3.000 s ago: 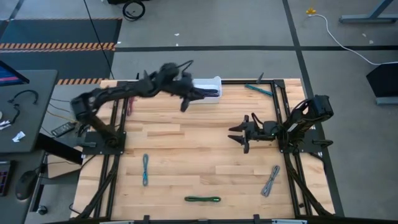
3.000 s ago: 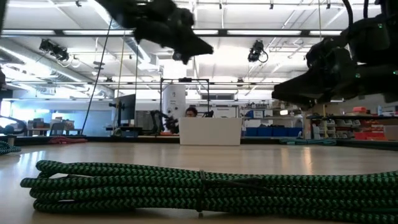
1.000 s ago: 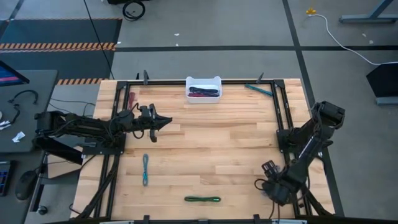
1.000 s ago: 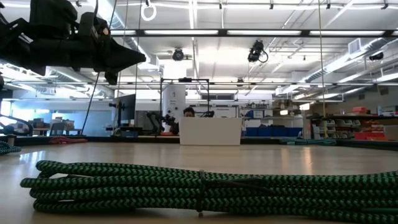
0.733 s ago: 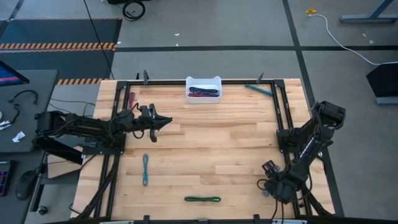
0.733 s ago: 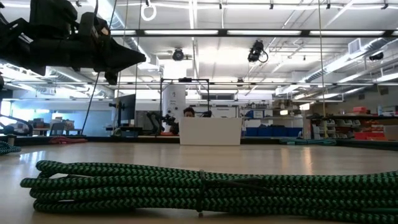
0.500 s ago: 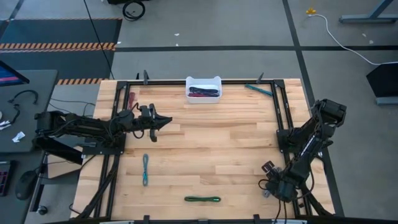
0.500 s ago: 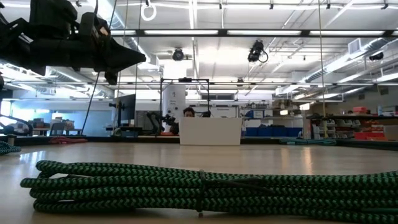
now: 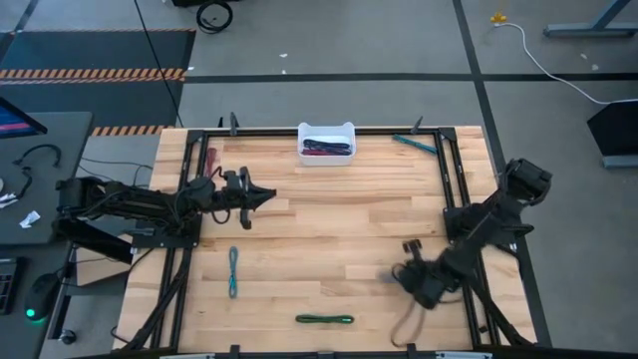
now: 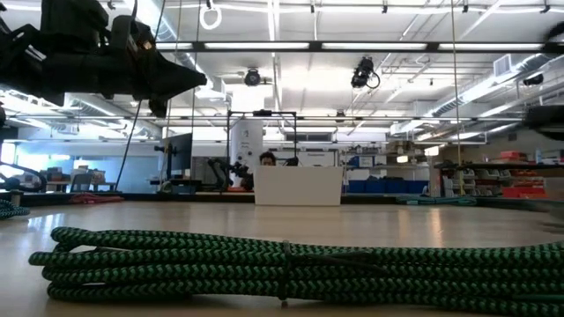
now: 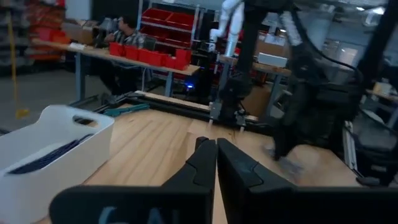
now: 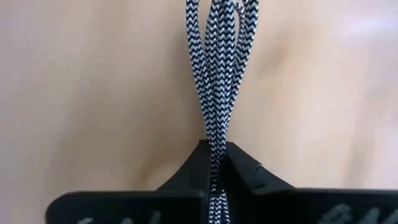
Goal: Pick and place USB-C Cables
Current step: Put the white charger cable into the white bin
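Note:
My right gripper [image 9: 407,277] is over the table's near right part, shut on a grey, black-and-white braided cable bundle [image 12: 214,68]. My left gripper [image 9: 261,195] is shut and empty above the table's left part; it also shows in the low view [image 10: 181,82]. A green cable [image 9: 324,319] lies flat near the front edge. A teal-blue cable [image 9: 233,271] lies at the near left. A teal cable [image 9: 414,144] lies at the far right, and a dark red one [image 9: 209,160] at the far left. The white bin [image 9: 327,143] holds dark cables. My right gripper pinches the grey bundle between its two fingers near the middle of its folded strands [image 12: 215,155], by the tie. The fingers lie along the bundle, which runs straight out past the fingertips. The strands [image 12: 214,37] spread apart farther out. The bundle looks lifted off the wood.
Black frame rails run along the table's left [image 9: 189,199], far [image 9: 399,131] and right [image 9: 454,189] sides. The white bin stands at the far edge's middle [image 10: 298,186]. Bare wood lies between the two arms. A person sits in the room beyond the table [image 10: 267,159].
My right gripper has come down from above the table's right middle, toward the near edge and a little to the right, and has shut on the grey cable.

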You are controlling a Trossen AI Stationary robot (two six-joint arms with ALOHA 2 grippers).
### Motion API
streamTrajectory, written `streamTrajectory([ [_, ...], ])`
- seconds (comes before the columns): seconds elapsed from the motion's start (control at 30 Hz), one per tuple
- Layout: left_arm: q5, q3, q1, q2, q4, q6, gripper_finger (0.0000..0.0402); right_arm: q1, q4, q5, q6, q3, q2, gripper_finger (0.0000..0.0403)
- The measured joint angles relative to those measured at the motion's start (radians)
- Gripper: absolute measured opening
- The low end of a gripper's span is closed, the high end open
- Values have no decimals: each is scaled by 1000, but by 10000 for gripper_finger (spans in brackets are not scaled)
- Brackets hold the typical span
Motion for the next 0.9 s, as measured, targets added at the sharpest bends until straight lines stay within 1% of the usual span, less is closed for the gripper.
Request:
streamTrajectory([
  [0.03, 0, 6, -10, 0, 0, 16, 23, -38, 44, 46, -28, -6, -5, 20],
  [0.1, 0, 23, -36, 2, -2, 62, 25, -121, 200, 127, -104, -28, -11, 20],
  [0.17, 0, 43, -67, 3, -24, 113, 27, -209, 435, 164, -201, -88, -9, 20],
  [0.2, 0, 53, -83, 4, -40, 136, 27, -254, 590, 165, -258, -128, -4, 20],
  [0.33, 0, 98, -128, 4, -93, 196, 27, -434, 1290, 121, -472, -291, 31, 20],
  [0.43, 0, 122, -148, 12, -130, 222, 28, -547, 1699, 20, -608, -347, 75, 20],
  [0.5, 0, 131, -155, 38, -129, 234, 35, -607, 1897, -57, -697, -346, 111, 20],
  [0.57, 0, 140, -160, 78, -123, 252, 51, -659, 2016, -152, -759, -313, 157, 20],
  [0.63, 0, 160, -161, 131, -111, 270, 76, -704, 2099, -234, -783, -264, 198, 20],
  [0.73, 0, 206, -160, 209, -99, 276, 131, -754, 2088, -324, -786, -174, 254, 20],
  [0.83, 0, 268, -159, 288, -102, 275, 193, -780, 2087, -375, -786, -97, 305, 20],
  [0.9, 0, 312, -157, 342, -100, 263, 230, -789, 2092, -387, -786, -57, 329, 20],
])
